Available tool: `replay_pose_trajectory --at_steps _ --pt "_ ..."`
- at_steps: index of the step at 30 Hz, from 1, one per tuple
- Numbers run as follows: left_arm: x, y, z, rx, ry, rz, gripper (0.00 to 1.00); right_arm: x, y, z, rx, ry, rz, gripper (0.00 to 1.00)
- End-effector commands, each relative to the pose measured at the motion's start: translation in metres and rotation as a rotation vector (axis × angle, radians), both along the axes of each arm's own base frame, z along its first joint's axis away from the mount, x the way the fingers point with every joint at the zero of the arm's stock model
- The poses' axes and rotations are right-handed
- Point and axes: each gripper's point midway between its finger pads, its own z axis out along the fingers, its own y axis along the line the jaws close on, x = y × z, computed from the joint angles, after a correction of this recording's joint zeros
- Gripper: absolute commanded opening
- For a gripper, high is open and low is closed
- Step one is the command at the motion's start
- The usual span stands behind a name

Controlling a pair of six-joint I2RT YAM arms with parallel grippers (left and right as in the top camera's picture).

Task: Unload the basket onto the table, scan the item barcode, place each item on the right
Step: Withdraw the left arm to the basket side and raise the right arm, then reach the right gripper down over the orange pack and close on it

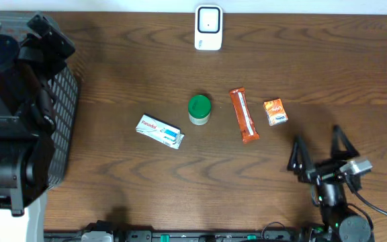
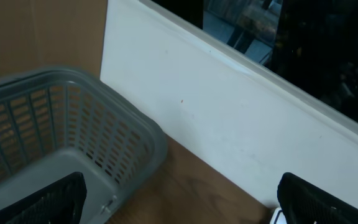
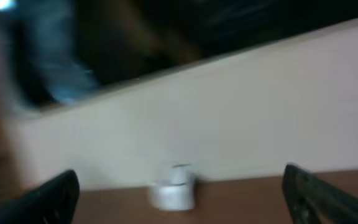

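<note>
Overhead: right claw (image 1: 318, 144) lower right, spread wide, empty; small orange packet (image 1: 275, 111) near, up-left of it; left claw (image 2: 185, 202) released too.

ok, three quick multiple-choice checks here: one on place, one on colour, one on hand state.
1. The white scanner sits on the table at: A) far edge, centre B) near edge, left C) near edge, right.
2. The jar lid is: A) red B) green C) blue.
3. The right hand is: A) shut on the jar B) shut on the scanner C) open, empty.
Key: A, overhead shows it against the far edge; B, the lid reads green; C, its fingers stand apart with nothing between.
</note>
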Motion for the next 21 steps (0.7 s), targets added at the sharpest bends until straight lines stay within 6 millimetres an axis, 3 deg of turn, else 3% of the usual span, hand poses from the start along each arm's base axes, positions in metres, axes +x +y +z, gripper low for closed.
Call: replay_pose_trajectory --at_steps 1,4,5,6,7,8,11,16,19,21 --pt "-0.002 0.004 0.004 0.029 0.004 0.009 0.98 -0.023 0.045 0.004 0.23 0.116 0.396 0.99" --pt "0.002 0.003 0.0 0.03 0.021 0.008 0.98 -0.037 0.053 0.021 0.302 0.093 0.5 0.99" --pt "0.004 0.003 -0.002 0.029 0.026 0.008 0.98 -0.039 0.049 0.028 0.306 0.055 0.484 0.92" --pt "0.004 0.003 -0.003 0.029 0.028 0.008 0.98 -0.037 0.043 0.032 0.336 0.037 0.459 0.72" --pt "0.005 0.003 -0.003 0.029 0.03 0.007 0.98 -0.034 0.037 0.035 0.402 0.041 0.444 0.7" --pt "0.005 0.003 -0.003 0.029 0.028 0.007 0.98 -0.027 0.025 0.035 0.563 0.085 0.44 0.99" --pt "0.003 0.003 -0.001 0.029 0.024 0.007 0.98 -0.008 0.012 0.02 0.711 0.208 0.373 0.95" --pt "-0.004 -0.003 0.003 0.018 0.01 -0.028 0.98 0.026 -0.017 -0.005 0.635 0.42 0.061 0.67" --pt "-0.015 -0.013 0.01 -0.001 -0.02 -0.094 0.98 0.049 -0.038 -0.016 0.541 0.557 -0.117 0.27" --pt "-0.028 -0.017 0.017 -0.008 -0.053 -0.121 0.98 0.069 -0.037 -0.021 0.478 0.643 -0.122 0.1"
